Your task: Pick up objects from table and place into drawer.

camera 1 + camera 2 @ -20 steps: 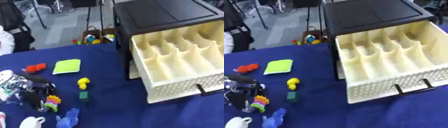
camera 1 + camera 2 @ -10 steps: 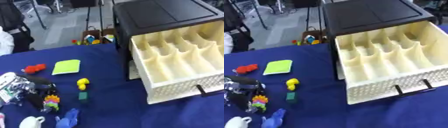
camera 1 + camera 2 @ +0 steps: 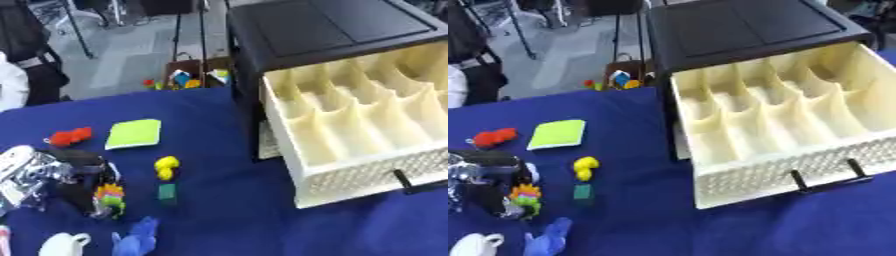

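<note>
The multicoloured toy [image 3: 108,196] is sitting near the table's [image 3: 219,210] left edge, with the left hand's [image 3: 52,172] dark fingers curling around it. The right eye view is showing most of the cream drawer [image 3: 785,130], standing open at the table's right side; the left eye view is cropping its right end. Blue cloth is lying bare between the yellow piece [image 3: 165,166], the green block [image 3: 166,191] and the drawer.

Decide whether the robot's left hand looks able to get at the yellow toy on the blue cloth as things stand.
Probably yes. The left hand sits at the multicoloured toy, and the yellow toy lies just to its right on open blue cloth, with only the small green block nearby and nothing between them.
</note>
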`<state>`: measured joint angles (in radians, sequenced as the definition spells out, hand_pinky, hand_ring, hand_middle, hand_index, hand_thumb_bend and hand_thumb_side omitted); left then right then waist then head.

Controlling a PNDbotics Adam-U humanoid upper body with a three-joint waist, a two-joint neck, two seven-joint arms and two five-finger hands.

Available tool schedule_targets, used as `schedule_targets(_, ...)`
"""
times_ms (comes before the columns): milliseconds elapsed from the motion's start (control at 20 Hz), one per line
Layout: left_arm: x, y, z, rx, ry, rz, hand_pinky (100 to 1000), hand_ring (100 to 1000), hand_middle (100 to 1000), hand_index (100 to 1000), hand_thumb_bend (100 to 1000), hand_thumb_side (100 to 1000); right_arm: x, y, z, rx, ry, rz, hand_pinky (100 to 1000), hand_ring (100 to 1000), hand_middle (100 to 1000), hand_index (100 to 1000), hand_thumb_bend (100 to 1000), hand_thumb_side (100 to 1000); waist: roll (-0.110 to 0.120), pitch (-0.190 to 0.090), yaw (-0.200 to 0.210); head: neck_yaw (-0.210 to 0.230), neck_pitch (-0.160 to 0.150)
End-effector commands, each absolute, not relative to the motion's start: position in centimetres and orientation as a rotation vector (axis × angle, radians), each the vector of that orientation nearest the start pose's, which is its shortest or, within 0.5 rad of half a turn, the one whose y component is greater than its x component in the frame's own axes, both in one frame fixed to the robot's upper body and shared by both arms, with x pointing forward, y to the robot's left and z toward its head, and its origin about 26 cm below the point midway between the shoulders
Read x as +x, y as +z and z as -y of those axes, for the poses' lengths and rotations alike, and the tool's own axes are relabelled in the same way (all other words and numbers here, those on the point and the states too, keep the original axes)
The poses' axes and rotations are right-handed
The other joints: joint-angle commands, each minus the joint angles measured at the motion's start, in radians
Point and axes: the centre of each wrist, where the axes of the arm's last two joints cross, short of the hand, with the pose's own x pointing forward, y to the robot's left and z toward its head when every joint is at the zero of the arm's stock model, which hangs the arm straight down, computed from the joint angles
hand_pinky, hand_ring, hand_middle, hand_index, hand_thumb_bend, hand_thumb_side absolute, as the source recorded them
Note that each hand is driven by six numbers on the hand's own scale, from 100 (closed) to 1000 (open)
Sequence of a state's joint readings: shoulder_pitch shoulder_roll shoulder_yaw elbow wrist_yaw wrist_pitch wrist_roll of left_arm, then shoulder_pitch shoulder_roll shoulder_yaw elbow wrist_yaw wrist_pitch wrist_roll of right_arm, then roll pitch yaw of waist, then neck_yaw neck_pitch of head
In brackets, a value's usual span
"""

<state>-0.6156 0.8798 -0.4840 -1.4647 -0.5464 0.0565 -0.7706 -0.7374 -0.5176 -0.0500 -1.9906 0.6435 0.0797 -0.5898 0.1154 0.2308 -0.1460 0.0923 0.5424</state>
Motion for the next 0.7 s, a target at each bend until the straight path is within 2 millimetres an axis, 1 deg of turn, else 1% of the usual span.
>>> schedule_targets(50, 37.8, 20.4, -32.4, 0.674, -1.773, 0.875, 535, 656, 564, 673, 254, 594, 29.9, 35.5, 25.6, 1.42, 0.109, -2.815, 775, 843, 829, 848, 100, 1000, -0.002, -0.024, 0.005, -0.001, -0.008)
schedule_targets(300, 37.6, 20.6, -32.3, 0.683, -1.769, 0.871, 528, 649, 554, 667, 213, 609, 29.9, 35.4, 25.5, 1.415, 0.109, -2.818, 776, 843, 830, 850, 100, 1000, 0.0, -0.032, 0.008, 0.0, -0.009)
schedule_targets(400, 37.4, 21.0, -32.1, 0.699, -1.768, 0.883, 527, 647, 551, 663, 206, 619, 29.9, 35.4, 25.5, 1.415, 0.108, -2.817, 776, 844, 830, 850, 100, 1000, 0.0, -0.036, 0.008, -0.002, -0.011)
schedule_targets(550, 36.8, 22.6, -31.6, 0.748, -1.766, 0.923, 527, 645, 546, 658, 186, 639, 29.9, 35.3, 25.5, 1.417, 0.107, -2.817, 776, 844, 830, 850, 100, 1000, 0.0, -0.044, 0.011, -0.009, -0.009)
schedule_targets(700, 36.0, 24.8, -30.7, 0.814, -1.767, 0.973, 527, 642, 542, 655, 171, 662, 30.0, 35.2, 25.5, 1.418, 0.103, -2.819, 776, 844, 831, 851, 100, 1000, 0.002, -0.054, 0.015, -0.015, -0.006)
